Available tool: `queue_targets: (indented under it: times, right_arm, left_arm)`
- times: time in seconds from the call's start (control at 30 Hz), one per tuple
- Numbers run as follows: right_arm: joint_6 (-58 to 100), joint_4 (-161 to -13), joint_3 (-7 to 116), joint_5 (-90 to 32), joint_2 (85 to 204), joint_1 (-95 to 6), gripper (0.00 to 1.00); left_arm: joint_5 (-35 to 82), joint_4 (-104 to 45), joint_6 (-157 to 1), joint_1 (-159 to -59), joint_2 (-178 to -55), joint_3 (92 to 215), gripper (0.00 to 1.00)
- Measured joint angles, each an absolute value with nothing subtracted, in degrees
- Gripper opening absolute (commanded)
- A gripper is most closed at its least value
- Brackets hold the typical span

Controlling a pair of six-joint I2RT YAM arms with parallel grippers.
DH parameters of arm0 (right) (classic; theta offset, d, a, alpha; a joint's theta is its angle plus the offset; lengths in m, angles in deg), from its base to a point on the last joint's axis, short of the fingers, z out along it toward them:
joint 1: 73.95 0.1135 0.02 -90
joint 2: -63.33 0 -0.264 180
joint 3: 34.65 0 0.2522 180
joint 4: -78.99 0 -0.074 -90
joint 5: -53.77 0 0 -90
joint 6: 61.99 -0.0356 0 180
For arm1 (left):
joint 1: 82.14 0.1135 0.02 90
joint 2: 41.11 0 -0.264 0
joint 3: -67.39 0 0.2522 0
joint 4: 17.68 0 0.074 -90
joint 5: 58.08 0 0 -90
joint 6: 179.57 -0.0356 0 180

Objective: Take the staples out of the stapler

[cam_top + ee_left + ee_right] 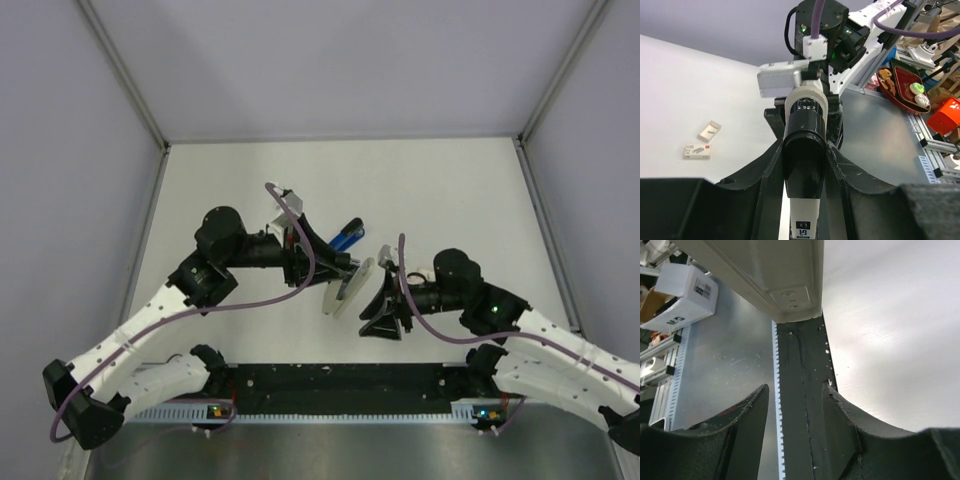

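Note:
My left gripper [345, 272] is shut on the stapler and holds it above the table. In the left wrist view the stapler's black end [804, 165] fills the gap between my black fingers [765, 170], with a white label below it. In the top view the stapler's whitish body [347, 237] sticks out down and to the right of that gripper. My right gripper [380, 300] is open and empty, close to the right of the left gripper. In the right wrist view [796, 390] nothing lies between its fingers. I see no loose staples.
A small white staple box [697, 151] and an open white box tray [710, 130] lie on the white table. A black strip with a toothed white edge [802, 355] runs along the near table edge. Red bowls [905, 82] and boxes [682, 295] stand off the table.

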State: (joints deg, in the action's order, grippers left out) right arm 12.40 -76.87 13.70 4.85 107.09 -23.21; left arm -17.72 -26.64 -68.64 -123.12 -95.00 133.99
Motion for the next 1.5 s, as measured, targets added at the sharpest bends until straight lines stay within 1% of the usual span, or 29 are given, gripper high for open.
queue_targets:
  times: [0.13, 0.27, 0.4, 0.6, 0.83, 1.03, 1.33, 1.5]
  right_arm:
    - [12.6, -73.7, 15.9, 1.1, 104.1, -23.1, 0.46]
    - [14.4, -68.3, 23.7, -2.1, 101.8, -23.1, 0.46]
    - [16.7, -64.2, 31.4, -3.7, 101.7, -23.1, 0.48]
    - [20.0, -59.0, 37.4, -5.1, 104.1, -23.1, 0.52]
    - [23.1, -56.4, 41.2, -3.5, 112.1, -23.1, 0.53]
    - [24.9, -55.6, 41.9, 0.1, 118.2, -23.1, 0.53]
    - [24.9, -55.8, 41.7, 6.7, 118.7, -23.1, 0.53]
    - [24.3, -57.7, 40.3, 8.4, 118.7, -23.1, 0.48]
  left_arm:
    - [-18.4, -26.4, -68.5, -123.1, -95.9, 134.0, 0.00]
    - [-19.4, -28.8, -69.3, -123.1, -95.9, 134.0, 0.00]
    - [-20.3, -32.4, -71.2, -123.1, -95.7, 134.0, 0.00]
    - [-22.0, -40.1, -75.3, -124.1, -95.6, 134.0, 0.00]
    - [-23.4, -47.1, -79.8, -126.5, -96.0, 134.2, 0.00]
    - [-23.8, -50.5, -82.6, -127.8, -96.1, 134.5, 0.00]
    - [-23.3, -52.7, -84.2, -127.9, -96.1, 134.7, 0.00]
    - [-23.0, -52.9, -84.2, -128.1, -96.8, 135.5, 0.00]
